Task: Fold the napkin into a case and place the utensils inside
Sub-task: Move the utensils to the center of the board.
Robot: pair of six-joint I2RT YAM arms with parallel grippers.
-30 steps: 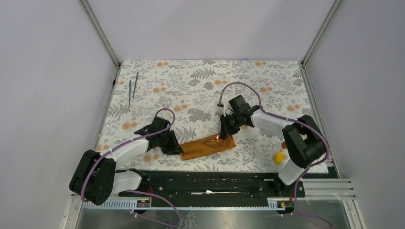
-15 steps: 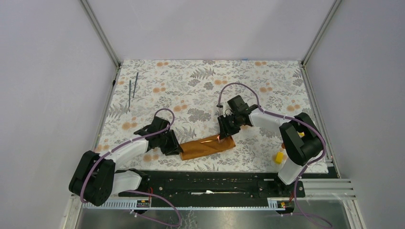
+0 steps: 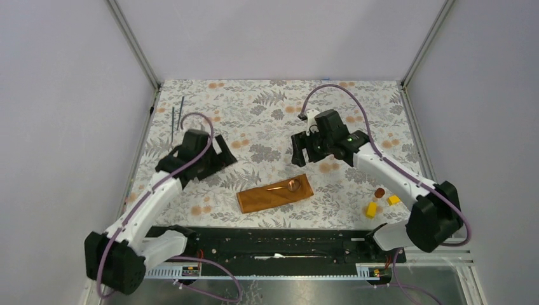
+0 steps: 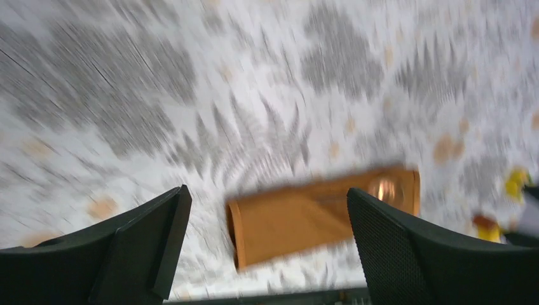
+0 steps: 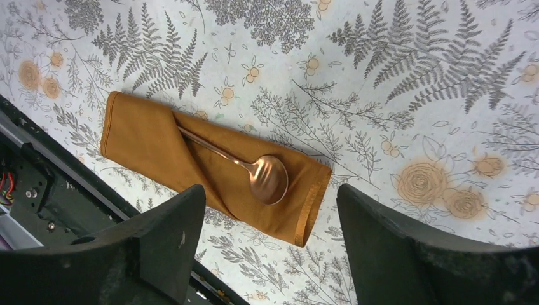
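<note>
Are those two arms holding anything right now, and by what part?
Nothing is held. The left tool and the right tool both stand open, clear of the case, where the spoon lies with its handle tucked in.

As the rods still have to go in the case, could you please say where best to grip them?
Each at mid-length, from straight above, closing across it: the rods lie flat, thin and slightly apart, running near to far by the left edge of the tablecloth. The open left gripper is closer.
</note>
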